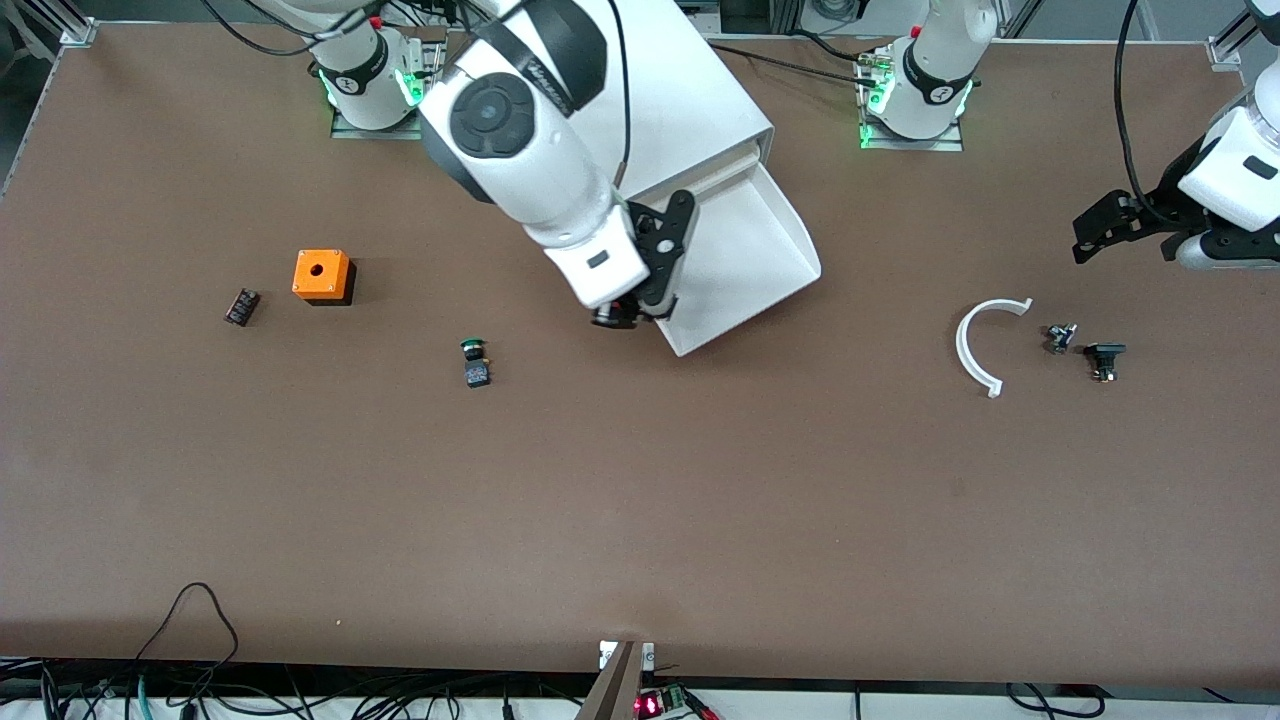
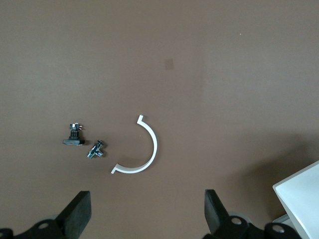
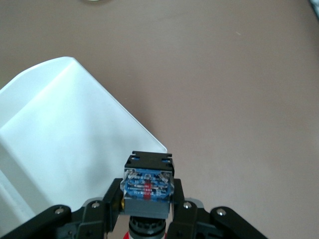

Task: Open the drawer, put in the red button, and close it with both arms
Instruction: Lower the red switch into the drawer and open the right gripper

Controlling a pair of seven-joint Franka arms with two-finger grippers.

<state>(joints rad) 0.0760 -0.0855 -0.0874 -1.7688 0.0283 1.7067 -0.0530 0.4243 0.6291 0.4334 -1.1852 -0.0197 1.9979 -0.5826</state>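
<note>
Right wrist view shows the right pincer [image 3: 147, 206] squeezing the red button [image 3: 148, 185] over the edge of the open drawer [image 3: 55, 129]. It should slide toward ten o'clock, over the white floor, before letting go. The left pincer [image 2: 144, 211] waits with fingers wide apart over the desk [image 2: 224, 74].

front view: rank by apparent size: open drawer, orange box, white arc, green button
1. drawer, largest though partly covered by the right arm
2. white arc
3. orange box; close to the arc in span, so that pair is unsure
4. green button
All but the drawer lie on the table; it is raised nearer the camera, so it looks larger.
</note>
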